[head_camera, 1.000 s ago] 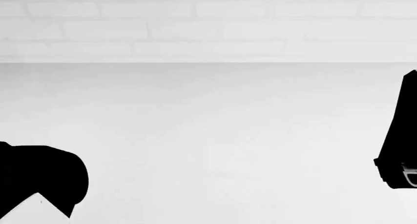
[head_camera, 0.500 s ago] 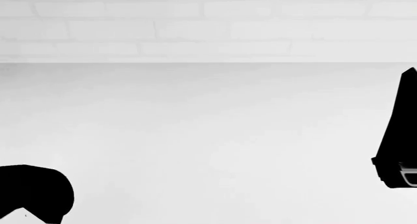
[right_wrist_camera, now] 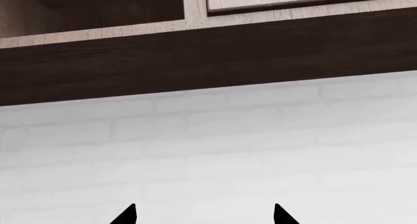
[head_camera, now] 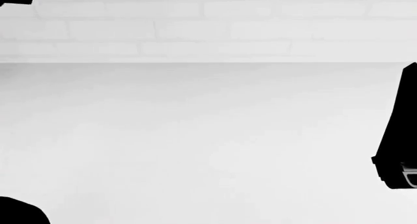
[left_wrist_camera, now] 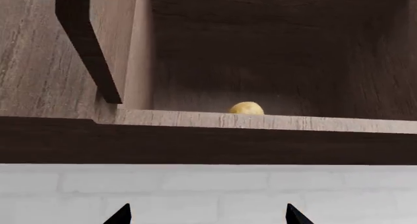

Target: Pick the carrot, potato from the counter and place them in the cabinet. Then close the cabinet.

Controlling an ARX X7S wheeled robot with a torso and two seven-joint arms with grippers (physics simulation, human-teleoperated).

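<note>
With the potato (left_wrist_camera: 246, 108) already sitting inside the open cabinet (left_wrist_camera: 274, 121), the empty, spread-fingered left gripper (left_wrist_camera: 207, 218) hangs below and in front of its shelf, nearest the swung-out door (left_wrist_camera: 91, 43), while the right gripper (right_wrist_camera: 203, 215) hangs equally open and empty.

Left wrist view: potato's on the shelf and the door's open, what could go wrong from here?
1. The oval tan-yellow potato lies close behind the wooden cabinet's front lip; a bump might roll it out.
2. The open dark-edged wooden door hangs beside the opening; the left gripper could clip it.
3. No carrot shows anywhere, so closing now may be premature.
</note>
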